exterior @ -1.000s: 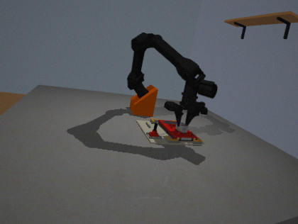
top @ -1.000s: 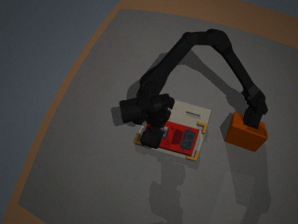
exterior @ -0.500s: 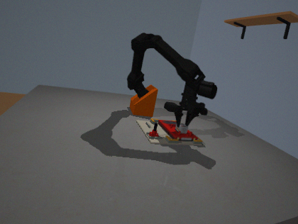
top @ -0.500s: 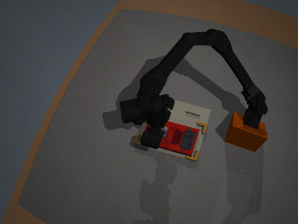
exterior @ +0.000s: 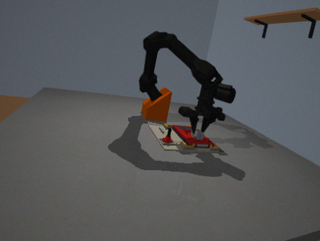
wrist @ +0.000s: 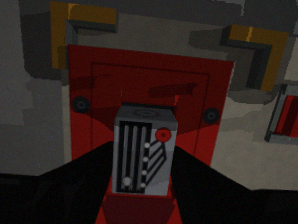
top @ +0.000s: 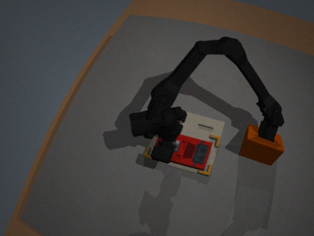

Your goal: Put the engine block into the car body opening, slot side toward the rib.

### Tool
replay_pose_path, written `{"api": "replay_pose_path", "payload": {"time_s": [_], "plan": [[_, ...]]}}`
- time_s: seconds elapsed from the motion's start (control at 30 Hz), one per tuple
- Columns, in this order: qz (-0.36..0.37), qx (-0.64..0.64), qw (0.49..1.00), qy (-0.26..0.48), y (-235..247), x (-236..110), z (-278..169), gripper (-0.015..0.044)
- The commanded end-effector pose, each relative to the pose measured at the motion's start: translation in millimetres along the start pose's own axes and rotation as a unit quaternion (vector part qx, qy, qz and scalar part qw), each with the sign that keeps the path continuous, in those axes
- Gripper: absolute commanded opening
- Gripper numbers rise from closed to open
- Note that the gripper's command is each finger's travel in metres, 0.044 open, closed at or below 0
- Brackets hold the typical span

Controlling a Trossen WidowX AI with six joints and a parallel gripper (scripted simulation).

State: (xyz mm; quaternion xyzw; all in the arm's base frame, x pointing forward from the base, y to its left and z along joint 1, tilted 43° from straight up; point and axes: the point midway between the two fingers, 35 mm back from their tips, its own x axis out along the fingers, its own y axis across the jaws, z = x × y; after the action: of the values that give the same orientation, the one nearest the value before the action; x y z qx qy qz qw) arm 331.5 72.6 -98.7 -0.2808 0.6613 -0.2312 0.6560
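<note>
The engine block point(wrist: 144, 152) was pinched between the two dark fingers of the gripper point(wrist: 145, 175), which were pressed against its flanks and held apart by it. In the wrist view the grey block was seen standing with its long axis running straight away from the gripper, its striped face and a small red round mark turned toward the camera. Directly beneath and just beyond the gripper lay the red car body point(wrist: 150, 80), seated on a pale base plate point(top: 202, 123) between yellow corner brackets point(wrist: 82, 17) — so the relation that mattered was vertical, block above body. Whether the block had already entered the opening could not be told; the opening and the rib were hidden behind the block and the fingers. From outside, the block point(exterior: 198, 135) appeared low, touching or just above the body point(exterior: 183, 131). The arm point(exterior: 175, 46) was arched high from its orange base point(exterior: 158, 108) on the desk point(exterior: 76, 171), the wrist pointing steeply down over the near end of the body. A straight downward push seemed the likely next requirement, judging by this alignment.
</note>
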Motion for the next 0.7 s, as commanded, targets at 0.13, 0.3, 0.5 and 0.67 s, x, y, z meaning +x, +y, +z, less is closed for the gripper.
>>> {"api": "replay_pose_path", "payload": {"time_s": [0.13,0.3,0.5,0.67], "plan": [[0.000,0.000,1.000,0.000,-0.1,0.8,0.0,0.0185],[0.000,0.000,1.000,0.000,-0.1,0.8,0.0,0.0316],[0.000,0.000,1.000,0.000,-0.1,0.8,0.0,0.0440],[0.000,0.000,1.000,0.000,-0.1,0.8,0.0,0.0440]]}}
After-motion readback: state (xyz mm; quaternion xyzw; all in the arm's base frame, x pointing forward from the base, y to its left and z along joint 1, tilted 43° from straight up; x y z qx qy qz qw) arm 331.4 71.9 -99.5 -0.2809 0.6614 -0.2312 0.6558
